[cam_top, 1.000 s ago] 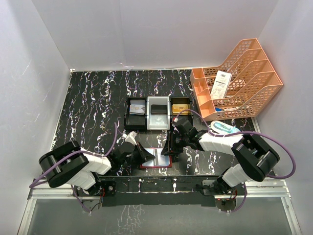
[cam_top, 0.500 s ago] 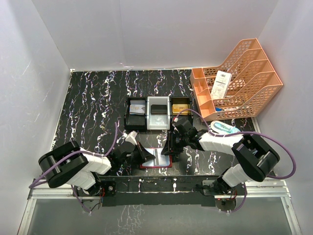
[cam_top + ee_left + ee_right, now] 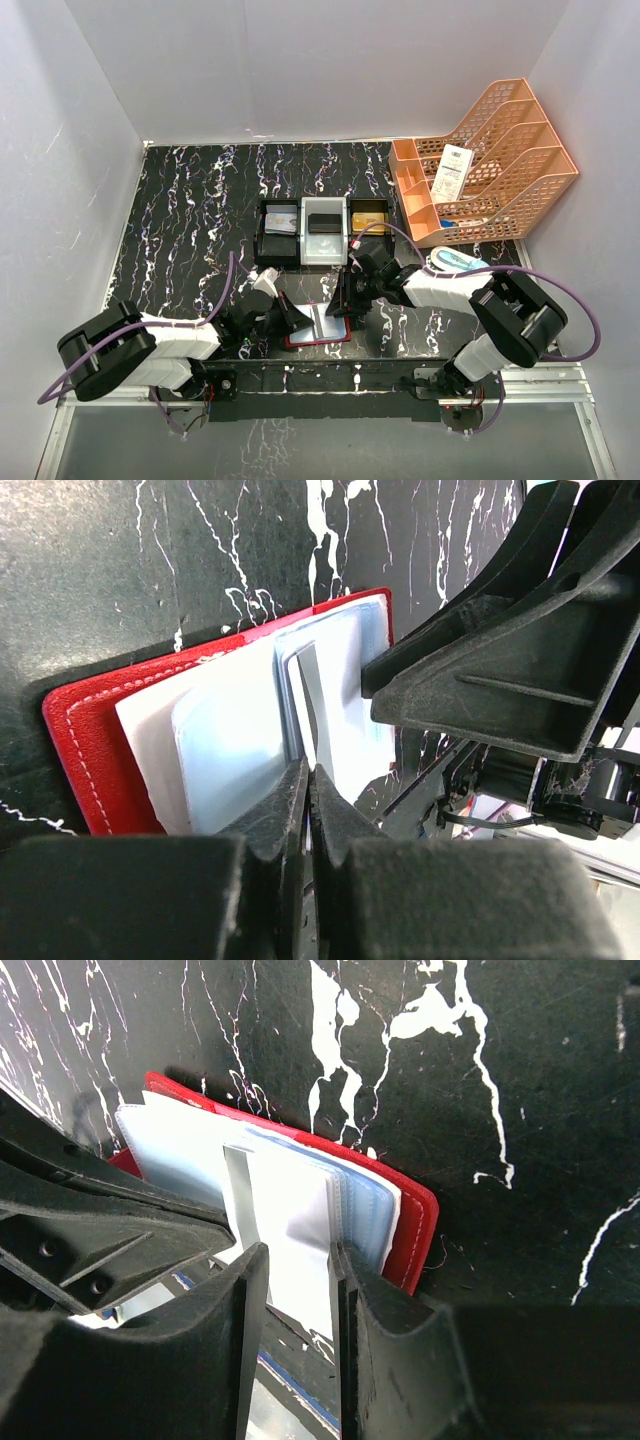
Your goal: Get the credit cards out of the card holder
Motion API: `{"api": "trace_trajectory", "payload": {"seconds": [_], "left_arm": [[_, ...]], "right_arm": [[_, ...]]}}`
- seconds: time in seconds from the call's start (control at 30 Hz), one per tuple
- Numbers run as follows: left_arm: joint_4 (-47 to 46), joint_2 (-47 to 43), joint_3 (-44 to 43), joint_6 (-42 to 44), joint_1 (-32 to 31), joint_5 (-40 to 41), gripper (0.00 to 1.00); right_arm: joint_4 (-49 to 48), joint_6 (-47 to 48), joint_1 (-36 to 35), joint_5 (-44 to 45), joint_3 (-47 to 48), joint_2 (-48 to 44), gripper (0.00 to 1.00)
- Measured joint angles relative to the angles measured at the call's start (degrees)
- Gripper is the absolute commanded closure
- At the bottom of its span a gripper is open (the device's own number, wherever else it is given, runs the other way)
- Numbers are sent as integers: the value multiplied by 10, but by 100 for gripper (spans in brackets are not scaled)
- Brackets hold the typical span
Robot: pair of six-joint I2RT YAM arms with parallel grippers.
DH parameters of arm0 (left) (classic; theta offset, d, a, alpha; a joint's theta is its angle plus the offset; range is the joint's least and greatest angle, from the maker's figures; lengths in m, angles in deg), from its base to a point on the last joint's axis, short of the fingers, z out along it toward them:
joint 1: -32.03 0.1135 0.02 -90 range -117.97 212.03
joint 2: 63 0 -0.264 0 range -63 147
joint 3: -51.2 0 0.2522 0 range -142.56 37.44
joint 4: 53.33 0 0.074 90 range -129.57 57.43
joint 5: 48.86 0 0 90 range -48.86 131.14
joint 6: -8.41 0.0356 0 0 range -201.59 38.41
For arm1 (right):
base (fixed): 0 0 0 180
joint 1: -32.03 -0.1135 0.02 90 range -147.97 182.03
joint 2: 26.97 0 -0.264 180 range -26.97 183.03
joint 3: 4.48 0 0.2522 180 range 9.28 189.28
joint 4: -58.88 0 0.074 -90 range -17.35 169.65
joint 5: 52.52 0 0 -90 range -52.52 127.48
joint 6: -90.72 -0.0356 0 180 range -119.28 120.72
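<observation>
The red card holder (image 3: 318, 343) lies open near the front edge, its clear leaves fanned up (image 3: 85, 750) (image 3: 415, 1230). A light blue card (image 3: 232, 748) shows inside one leaf. My left gripper (image 3: 292, 318) (image 3: 309, 772) is at the holder's left side. It is shut on one thin pale leaf that stands on edge. My right gripper (image 3: 343, 305) (image 3: 298, 1260) is at the right side. Its jaws stand apart around a white leaf, and one finger (image 3: 352, 1295) rests against the stack of blue leaves. A silvery card (image 3: 278, 226) and an orange-gold card (image 3: 368, 218) lie in the tray.
A black-and-white three-compartment tray (image 3: 258, 240) stands just behind the holder, with a black object (image 3: 323, 224) in its middle bin. An orange mesh rack (image 3: 490, 165) fills the back right. A white-and-teal object (image 3: 458, 261) lies by the right arm.
The left arm has stretched lower and flatter, with its gripper still pinched at the holder. The right gripper has edged left over the holder and its jaws have widened a little.
</observation>
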Motion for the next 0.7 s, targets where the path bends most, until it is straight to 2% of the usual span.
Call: {"api": "trace_trajectory", "payload": {"seconds": [0.5,0.7], "left_arm": [[4,-10,0,0,-2,7,100],[-32,26,-2,-17,-2,1,73]], "right_arm": [[-1,0,-1,0,0,1,71],[-1,1,-1,0,0,1,71]]}}
